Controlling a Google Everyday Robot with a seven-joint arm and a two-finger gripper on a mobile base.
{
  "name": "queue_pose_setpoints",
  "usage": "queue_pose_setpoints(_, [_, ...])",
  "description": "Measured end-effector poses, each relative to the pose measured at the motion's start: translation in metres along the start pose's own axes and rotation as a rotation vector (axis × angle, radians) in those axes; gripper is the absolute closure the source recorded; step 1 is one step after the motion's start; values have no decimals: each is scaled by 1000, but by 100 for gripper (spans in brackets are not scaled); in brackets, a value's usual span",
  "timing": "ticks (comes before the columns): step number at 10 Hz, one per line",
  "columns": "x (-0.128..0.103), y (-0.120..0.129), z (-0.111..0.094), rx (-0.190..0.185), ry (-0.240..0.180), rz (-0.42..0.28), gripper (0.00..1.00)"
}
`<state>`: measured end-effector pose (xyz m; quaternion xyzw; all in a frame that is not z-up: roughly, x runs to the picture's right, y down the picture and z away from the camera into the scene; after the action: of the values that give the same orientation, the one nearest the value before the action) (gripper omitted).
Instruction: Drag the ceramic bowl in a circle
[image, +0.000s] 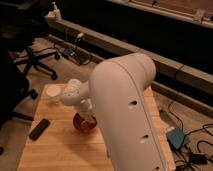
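The red-orange ceramic bowl (81, 123) sits on the wooden table (65, 150), left of its middle. My gripper (87, 113) reaches down at the bowl's far right rim, at the end of the white wrist (75, 94). The large white arm (130, 110) fills the middle and right of the view and hides the bowl's right side.
A small white cup (53, 93) stands at the table's far left corner. A flat black object (39, 129) lies near the left edge. Office chairs (30, 55) stand on the floor to the left, and cables with a blue box (176, 138) lie to the right.
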<state>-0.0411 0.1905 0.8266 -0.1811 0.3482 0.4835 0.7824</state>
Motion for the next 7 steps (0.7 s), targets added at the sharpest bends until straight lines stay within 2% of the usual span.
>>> queue_pose_setpoints(1, [14,-4,-4,12,-3,-32,88])
queue_pose_setpoints(3, [48,14,-22,30,-37,-167,88])
queue_pose_setpoints(4, [64,30,-30,29,-50,-237,88])
queue_pose_setpoints(7, [115,102,-51,-24,-81,-458,88])
